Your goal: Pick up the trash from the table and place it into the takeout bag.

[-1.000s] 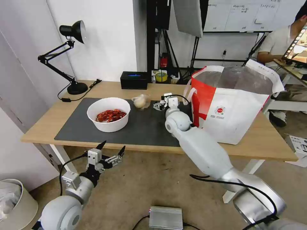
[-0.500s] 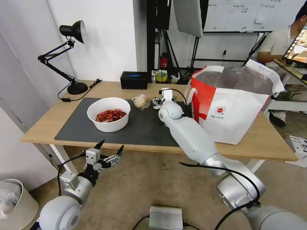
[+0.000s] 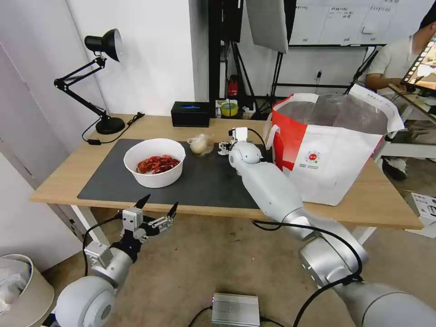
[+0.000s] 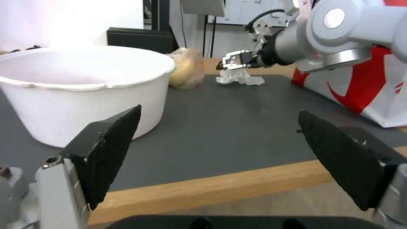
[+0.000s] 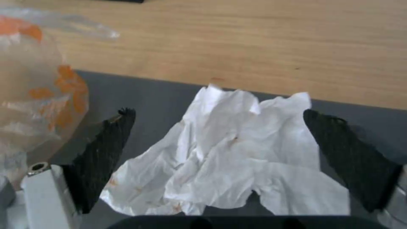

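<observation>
The bench (image 3: 372,206) is pale matt wood grain under a dull dark grey mat (image 3: 204,181), the crumpled tissue (image 5: 229,152) is soft creased paper, the bowl (image 3: 154,162) looks like smooth white plastic, the takeout bag (image 3: 331,150) has shiny foil lining, and the right hand (image 5: 220,149) has rough black pads (image 5: 106,152).

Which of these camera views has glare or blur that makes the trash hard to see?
Left wrist view: bright glare behind the white bowl washes out its rim, and the open left gripper looks soft up close. Right wrist view: the crumpled tissue is sharp between the open right gripper fingers, while the small clear bag is blurred. Head view: evenly lit, edges bowed.
</observation>
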{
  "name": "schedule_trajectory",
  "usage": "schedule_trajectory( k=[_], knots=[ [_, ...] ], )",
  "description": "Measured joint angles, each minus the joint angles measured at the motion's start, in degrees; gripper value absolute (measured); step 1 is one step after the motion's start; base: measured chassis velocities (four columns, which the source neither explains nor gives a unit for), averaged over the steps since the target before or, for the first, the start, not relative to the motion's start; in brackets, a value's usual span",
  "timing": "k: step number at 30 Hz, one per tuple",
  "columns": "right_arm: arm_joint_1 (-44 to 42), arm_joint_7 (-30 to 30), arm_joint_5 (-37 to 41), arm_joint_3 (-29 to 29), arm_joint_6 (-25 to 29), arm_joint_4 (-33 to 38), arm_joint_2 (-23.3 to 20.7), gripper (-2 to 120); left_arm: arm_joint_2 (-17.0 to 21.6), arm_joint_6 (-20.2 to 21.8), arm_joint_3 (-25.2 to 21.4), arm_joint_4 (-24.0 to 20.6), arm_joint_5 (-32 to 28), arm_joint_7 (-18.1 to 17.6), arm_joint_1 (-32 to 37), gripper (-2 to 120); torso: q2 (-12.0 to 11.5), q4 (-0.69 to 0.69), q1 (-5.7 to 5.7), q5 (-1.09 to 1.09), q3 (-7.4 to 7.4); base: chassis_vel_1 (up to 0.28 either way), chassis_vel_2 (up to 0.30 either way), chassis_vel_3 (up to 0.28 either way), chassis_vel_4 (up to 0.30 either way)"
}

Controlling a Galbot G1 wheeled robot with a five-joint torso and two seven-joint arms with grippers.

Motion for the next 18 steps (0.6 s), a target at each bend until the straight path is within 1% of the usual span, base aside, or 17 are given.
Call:
schedule_trajectory(
  k=[13, 18],
  knots=[
    [1.4, -7.5, -2.2, -2.2, -2.0, -2.0, -1.3, 100, 0.0, 0.0, 0.3, 0.3, 0.0, 0.0, -0.3, 100, 0.0, 0.00, -0.01, 0.00, 0.00, 0.000, 0.000, 0.000, 0.000],
    [1.8, -8.3, -2.5, -2.5, -2.3, -2.6, -1.3, 100, -0.1, 0.0, 0.2, 0.3, 0.0, 0.0, -0.3, 100, 0.0, 0.00, -0.01, 0.00, 0.00, 0.000, 0.000, 0.000, 0.000]
  ],
)
